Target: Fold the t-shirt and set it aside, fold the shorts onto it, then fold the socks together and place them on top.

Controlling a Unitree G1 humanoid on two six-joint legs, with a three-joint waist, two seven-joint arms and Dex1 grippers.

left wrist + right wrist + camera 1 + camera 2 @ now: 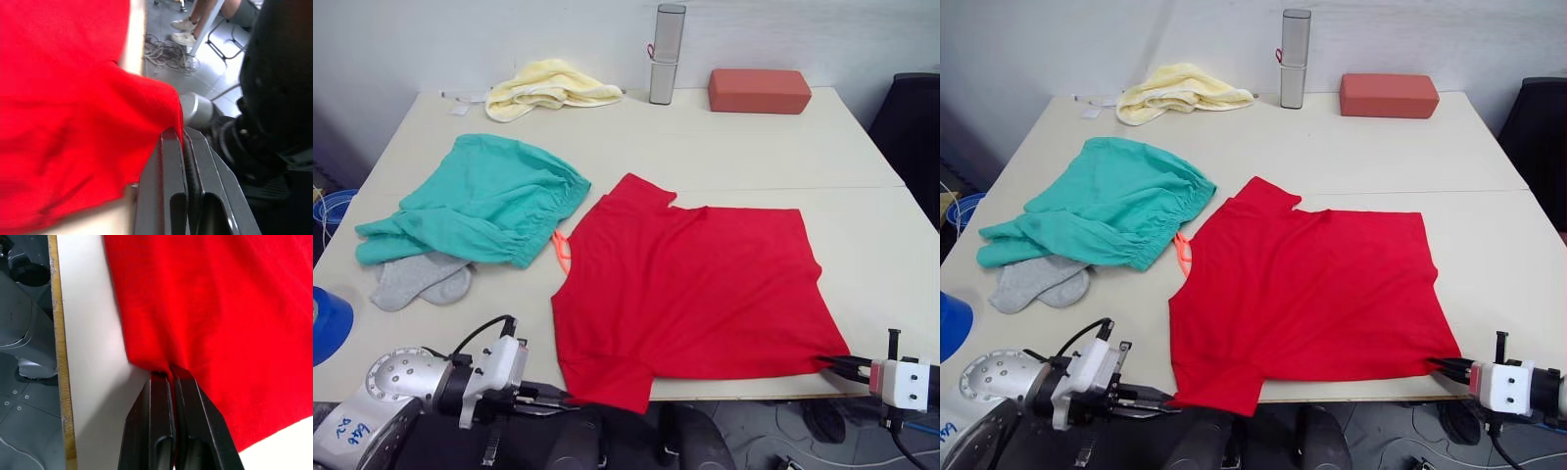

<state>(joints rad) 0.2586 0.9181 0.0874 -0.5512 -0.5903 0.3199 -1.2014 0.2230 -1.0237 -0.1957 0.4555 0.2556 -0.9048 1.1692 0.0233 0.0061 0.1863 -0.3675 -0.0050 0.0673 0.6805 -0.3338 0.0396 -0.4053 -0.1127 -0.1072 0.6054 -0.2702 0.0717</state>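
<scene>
At the near edge of the table, the left gripper has its two fingers pressed together on the near left corner of the t-shirt, where the red cloth hangs over the edge. The wrist view shows a fold of that cloth pinched between the fingers. The right gripper is likewise clamped on the near right corner of the t-shirt, its fingers meeting over a small tuck of fabric just in from the table's edge. The gripper tips are partly covered by the cloth they hold.

The t-shirt lies spread flat across the near middle of the table, with one sleeve pointing toward the far side. Any mark on the chest cannot be made out.

To its left, the shorts lie crumpled, with the gathered waistband toward the t-shirt. A short length of orange drawstring shows between the two garments; the rest is hidden. The socks lie partly tucked under the near edge of the shorts, so only their near ends show.

The table is pale and made of two tops joined along a seam. Along its far side sit a yellow towel, an upright grey cylinder and a brick-red block, against a pale wall. Something blue is cut off at the left.
</scene>
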